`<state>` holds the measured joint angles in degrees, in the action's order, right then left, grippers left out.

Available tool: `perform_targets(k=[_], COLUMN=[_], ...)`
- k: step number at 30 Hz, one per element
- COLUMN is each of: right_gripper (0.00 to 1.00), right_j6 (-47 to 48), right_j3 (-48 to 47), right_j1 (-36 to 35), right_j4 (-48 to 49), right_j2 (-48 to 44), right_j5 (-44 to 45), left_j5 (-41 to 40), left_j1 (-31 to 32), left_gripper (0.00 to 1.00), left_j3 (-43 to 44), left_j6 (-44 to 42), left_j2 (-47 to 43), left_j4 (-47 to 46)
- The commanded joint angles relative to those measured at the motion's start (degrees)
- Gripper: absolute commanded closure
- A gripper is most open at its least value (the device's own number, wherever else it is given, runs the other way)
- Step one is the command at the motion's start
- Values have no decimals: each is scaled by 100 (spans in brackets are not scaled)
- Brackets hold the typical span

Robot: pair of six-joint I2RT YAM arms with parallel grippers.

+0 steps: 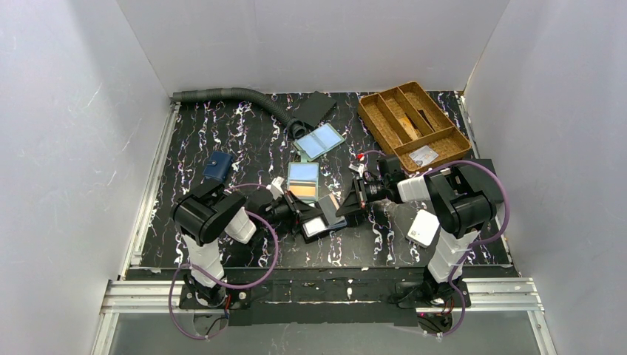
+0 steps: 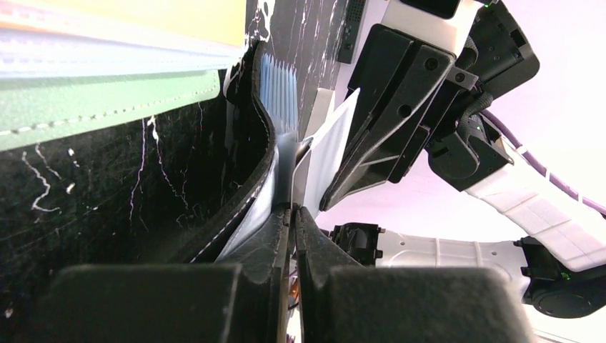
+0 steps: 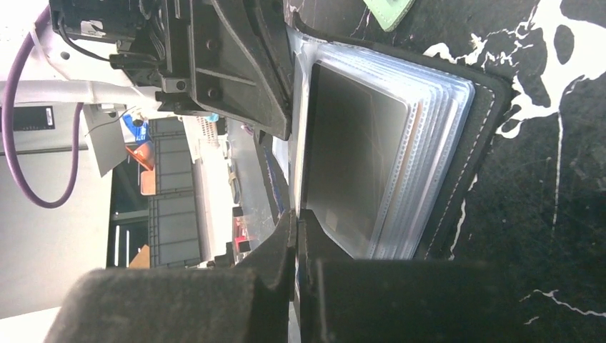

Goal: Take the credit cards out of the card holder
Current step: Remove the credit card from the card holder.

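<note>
The grey-green card holder [image 1: 303,181] lies open and flat, showing a blue card [image 1: 303,172] and an orange card [image 1: 303,193]; its green edge [image 2: 107,107] is beside my left fingers. Just in front of it lies a black book of clear sleeves [image 1: 325,222], open between both grippers. A dark grey card [image 3: 354,143] sits in its top sleeve. My left gripper [image 2: 294,209] is shut on a thin sleeve leaf at the book's left edge. From the other side, my right gripper [image 3: 295,214] is shut on a clear sleeve leaf. The two grippers nearly touch.
A bifold with pale blue panels [image 1: 319,140] lies further back by a grey hose [image 1: 236,97]. At the left there is a navy wallet [image 1: 218,166]. A wooden divided tray [image 1: 414,122] stands at the back right. A white box [image 1: 423,227] lies by the right arm.
</note>
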<state>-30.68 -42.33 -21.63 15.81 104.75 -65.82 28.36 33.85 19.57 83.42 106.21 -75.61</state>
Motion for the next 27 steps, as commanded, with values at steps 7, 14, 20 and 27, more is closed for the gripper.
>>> perform_targets(k=[7, 14, 20, 27], right_gripper=[89, 91, 90, 73], right_j6=[1066, 1447, 1682, 2622], right_j3=[-338, -446, -533, -908], right_j1=[-31, -9, -8, -7], right_j4=[-1148, -1566, -1870, -2699], right_j2=[104, 163, 145, -65], right_j5=[549, 921, 1077, 1108], left_j5=[281, 414, 463, 500], left_j1=[-214, -270, -351, -361], left_gripper=[100, 100, 100, 100], left_j3=[-358, -662, -898, -962], left_j6=[-179, -294, -410, -885], left_j2=[-39, 95, -159, -1212], left_j4=[-516, -509, -426, 691])
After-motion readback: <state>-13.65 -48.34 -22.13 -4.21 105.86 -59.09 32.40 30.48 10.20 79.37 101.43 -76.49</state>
